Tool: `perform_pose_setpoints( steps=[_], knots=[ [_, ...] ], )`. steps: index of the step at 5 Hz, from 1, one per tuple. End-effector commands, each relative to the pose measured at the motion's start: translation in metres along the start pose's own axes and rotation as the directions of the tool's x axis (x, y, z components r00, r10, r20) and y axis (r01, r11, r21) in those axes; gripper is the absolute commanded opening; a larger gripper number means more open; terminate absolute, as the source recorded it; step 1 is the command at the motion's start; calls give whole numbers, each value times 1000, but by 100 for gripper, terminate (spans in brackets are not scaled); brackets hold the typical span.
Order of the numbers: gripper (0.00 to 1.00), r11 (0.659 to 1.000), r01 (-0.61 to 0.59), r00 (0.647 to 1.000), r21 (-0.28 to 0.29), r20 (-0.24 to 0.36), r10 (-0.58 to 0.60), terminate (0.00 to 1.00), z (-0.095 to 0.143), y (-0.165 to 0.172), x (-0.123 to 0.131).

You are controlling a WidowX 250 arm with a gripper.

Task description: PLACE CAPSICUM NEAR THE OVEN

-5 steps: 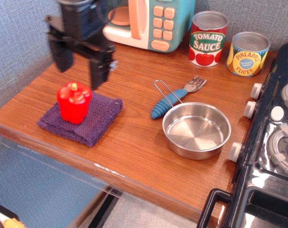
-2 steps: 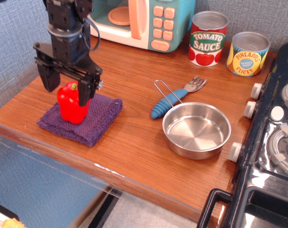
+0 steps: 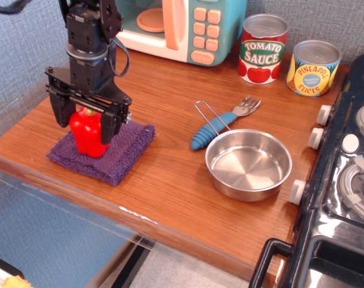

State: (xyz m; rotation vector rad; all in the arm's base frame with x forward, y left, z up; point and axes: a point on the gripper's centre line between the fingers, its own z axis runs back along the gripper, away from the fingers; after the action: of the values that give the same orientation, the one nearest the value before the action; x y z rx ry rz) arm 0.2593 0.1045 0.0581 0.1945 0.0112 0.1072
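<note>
Capsicum [image 3: 87, 133] on purple cloth [image 3: 119, 153], open claw [image 3: 86, 120] vertical, fingers straddling it.

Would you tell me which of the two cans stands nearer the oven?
The tomato sauce can, red-labelled, stands right beside the oven; the yellow pineapple can stands farther right.

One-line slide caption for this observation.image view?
Open hand straddles the red capsicum on a purple cloth, toy oven behind.
</note>
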Motion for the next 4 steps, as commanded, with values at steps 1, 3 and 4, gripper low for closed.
perform_pose_setpoints(
  steps=[1, 3, 4],
  knots=[
    [0, 1000, -17, 1000, 14, -4, 18, 0, 2, -1, 6],
    [0, 999, -13, 990, -30, 142, 17, 0, 55, 7, 37],
    [0, 995, -70, 980, -77, 181, 83, 0, 62, 28, 67]
  ],
)
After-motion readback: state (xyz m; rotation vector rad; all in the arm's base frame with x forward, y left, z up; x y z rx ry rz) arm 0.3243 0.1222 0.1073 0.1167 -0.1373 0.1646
